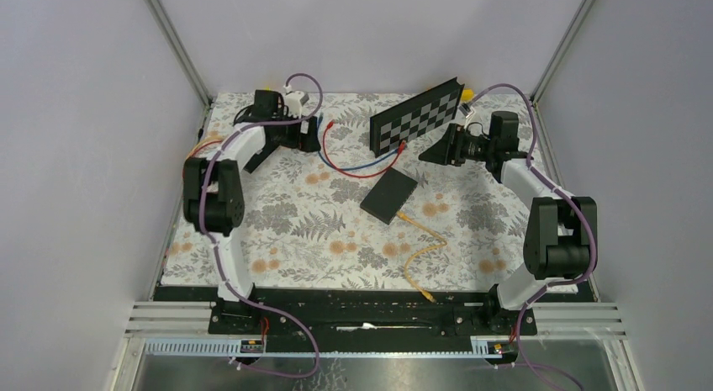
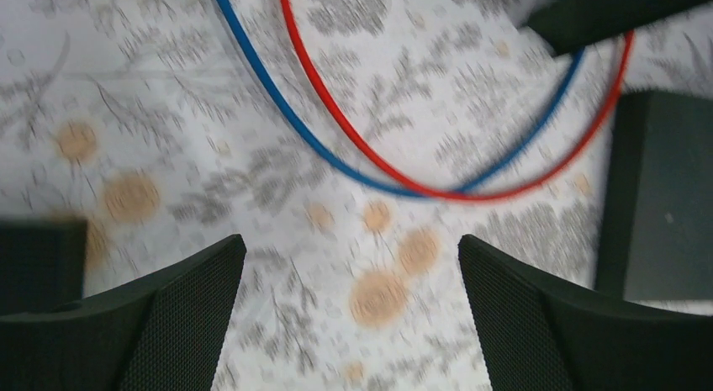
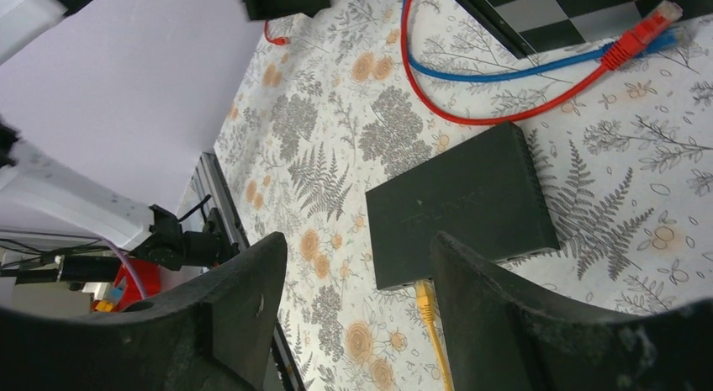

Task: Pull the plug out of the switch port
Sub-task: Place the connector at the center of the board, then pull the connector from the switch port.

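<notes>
The black switch [image 1: 388, 195] lies flat mid-table. A yellow plug [image 1: 404, 216] sits in a port on its near side, and its yellow cable [image 1: 418, 256] runs toward the near edge. In the right wrist view the switch [image 3: 462, 202] has the yellow plug [image 3: 425, 294] in its edge. My right gripper [image 3: 360, 244] is open and empty, above and to the far right of the switch [image 1: 427, 154]. My left gripper [image 2: 351, 244] is open and empty over the cloth at the far left [image 1: 313, 139]. The switch [image 2: 664, 206] is at the right of its view.
A red cable [image 1: 340, 166] and a blue cable [image 1: 370, 162] loop between the grippers, unplugged; the red plug [image 3: 639, 38] lies by a tilted checkerboard [image 1: 418, 115]. Floral cloth [image 1: 294, 231] covers the table, and grey walls enclose it.
</notes>
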Motion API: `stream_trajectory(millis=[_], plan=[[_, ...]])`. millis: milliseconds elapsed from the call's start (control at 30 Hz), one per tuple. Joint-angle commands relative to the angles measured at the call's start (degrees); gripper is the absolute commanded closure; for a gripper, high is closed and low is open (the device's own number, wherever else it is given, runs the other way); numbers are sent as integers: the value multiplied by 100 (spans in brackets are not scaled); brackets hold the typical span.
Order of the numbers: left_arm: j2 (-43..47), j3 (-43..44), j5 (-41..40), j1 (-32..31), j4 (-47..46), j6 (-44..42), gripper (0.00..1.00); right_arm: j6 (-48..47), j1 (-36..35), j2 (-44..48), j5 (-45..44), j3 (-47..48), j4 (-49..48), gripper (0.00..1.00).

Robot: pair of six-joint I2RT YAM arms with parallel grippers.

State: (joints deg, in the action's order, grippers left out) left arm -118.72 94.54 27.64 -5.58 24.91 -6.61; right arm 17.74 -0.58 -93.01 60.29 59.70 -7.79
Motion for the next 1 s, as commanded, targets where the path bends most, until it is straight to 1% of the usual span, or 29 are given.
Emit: stream_trajectory(millis=[0, 33, 67, 167, 267, 400, 533, 600, 767, 967], plan=[[1647, -1525, 230, -136, -1321, -408, 1, -494, 22, -113, -182, 250, 605, 30], [1932, -1920, 244, -206, -1515, -537, 1, -580, 23, -153, -218, 327, 722, 30], [2218, -2313, 213, -297, -1666, -700, 1, -706, 18, -196, -257, 396, 1056, 30], [2848, -3167, 31, -732, -1873, -1119, 1, -1180, 12, -272, -422, 527, 1717, 30], [3246, -3710, -66, -1218, -1909, -1449, 1, -1500, -31, -279, -622, 492, 2230, 30], [3448, -4171, -417, -1986, -2174, -1603, 1, -1743, -136, -185, -875, 237, 2437, 29], [3250, -4223, -792, -2656, -2242, -1675, 1, -2032, -404, -95, -1201, -14, 2497, 28], [3042, -4134, -908, -2858, -2247, -1629, 1, -2115, -587, -86, -1350, -94, 2504, 28], [2652, -4006, -770, -3170, -2116, -1691, 1, -2187, -1016, -117, -1679, -291, 2299, 28], [2254, -3921, -970, -3445, -2423, -1422, 1, -2093, -1084, -546, -1578, -201, 2212, 30]])
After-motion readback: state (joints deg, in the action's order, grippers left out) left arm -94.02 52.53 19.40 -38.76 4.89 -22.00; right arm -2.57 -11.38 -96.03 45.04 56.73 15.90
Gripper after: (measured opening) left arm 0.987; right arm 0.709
